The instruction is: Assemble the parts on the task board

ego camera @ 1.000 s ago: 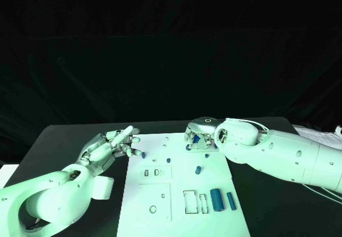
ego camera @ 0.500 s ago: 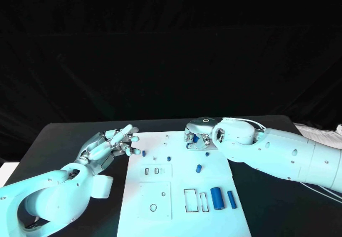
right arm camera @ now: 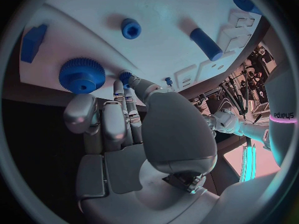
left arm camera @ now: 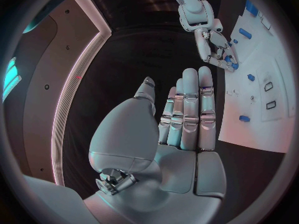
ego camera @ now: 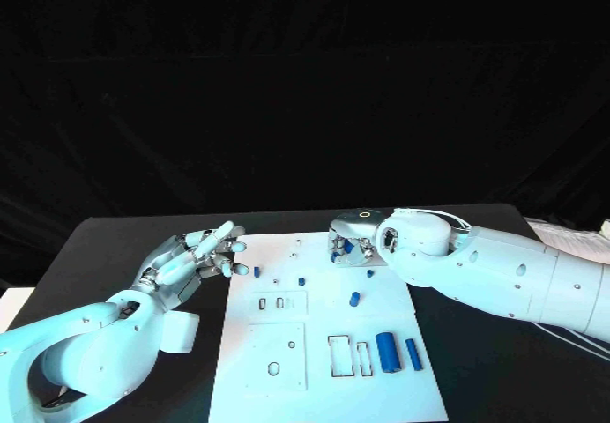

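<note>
- Your left hand point(ego camera: 197, 257) sits just off the left edge of the task board point(ego camera: 286, 352), near its far-left corner; the fingers point(left arm camera: 190, 109) are straight, side by side, and hold nothing.
- Your right hand point(ego camera: 353, 242) is over the board's far edge, fingers curled down at a blue gear point(right arm camera: 81, 75); the fingertips point(right arm camera: 127, 77) reach a small blue gear just beside it. You cannot tell whether they actually pinch it.
- A blue ring point(right arm camera: 131, 28) and a blue cylinder point(right arm camera: 206, 43) lie farther in on the board.
- Toward the near-right corner, a thick blue cylinder point(ego camera: 388, 352) and a slimmer one point(ego camera: 413, 353) lie side by side, next to rectangular slots point(ego camera: 339, 358).
</note>
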